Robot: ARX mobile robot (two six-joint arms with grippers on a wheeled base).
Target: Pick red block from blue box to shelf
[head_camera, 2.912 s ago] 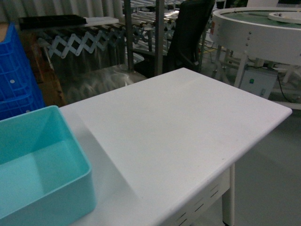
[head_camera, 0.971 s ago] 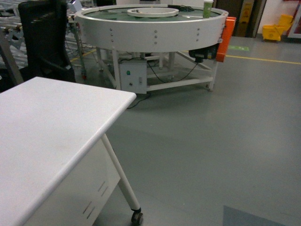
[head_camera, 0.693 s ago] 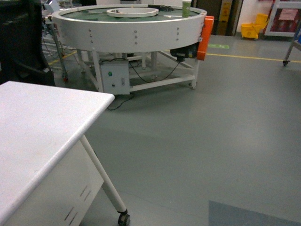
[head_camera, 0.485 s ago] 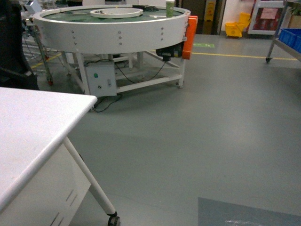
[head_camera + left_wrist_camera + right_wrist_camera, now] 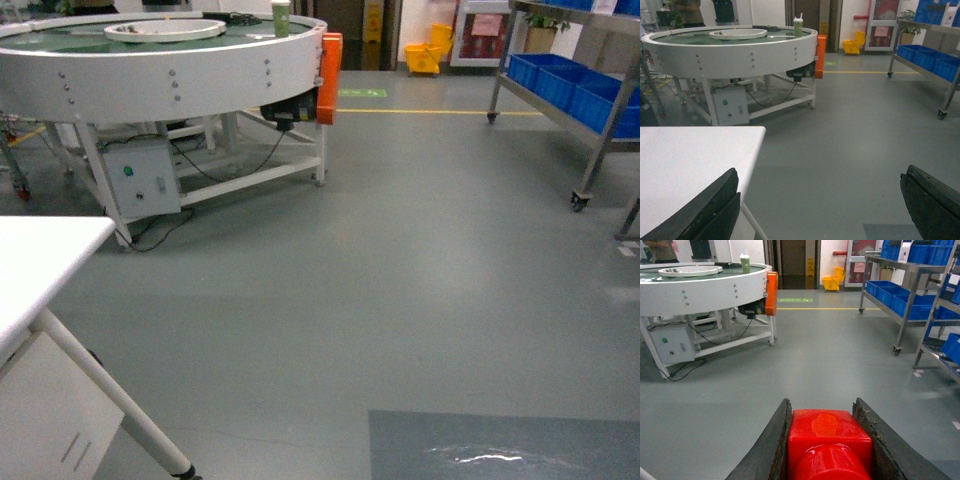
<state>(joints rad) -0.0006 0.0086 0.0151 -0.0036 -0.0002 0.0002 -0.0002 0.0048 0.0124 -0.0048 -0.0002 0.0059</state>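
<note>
One red block (image 5: 830, 442) was clamped between the two dark fingers of my right gripper (image 5: 829, 440), its round stud facing the wrist camera; my left gripper (image 5: 825, 210) stood with its fingers spread wide and nothing between them.

Change noted: seconds before, the head view was filled by the white table (image 5: 40, 260) with the turquoise tub at its left corner. That tub had now dropped out of every view, and only a corner of the table remained at the left edge. The view had swung round to the right. I judged this to mean that the pick was finished and the carry toward the shelf was under way.

Destination: the steel shelf (image 5: 560, 90) stood at the far right on casters, well apart from me, with dark blue crates (image 5: 900, 297) on its tiers. No placing had yet begun.

Surface: bare grey floor (image 5: 380, 280), smooth, with a darker glossy patch near the bottom right.

Room: a large round white conveyor table (image 5: 160, 60) with a cup (image 5: 281, 17) on top, an orange guard (image 5: 330, 65) on its side, a yellow mop bucket (image 5: 428, 58) by the far wall.
</note>
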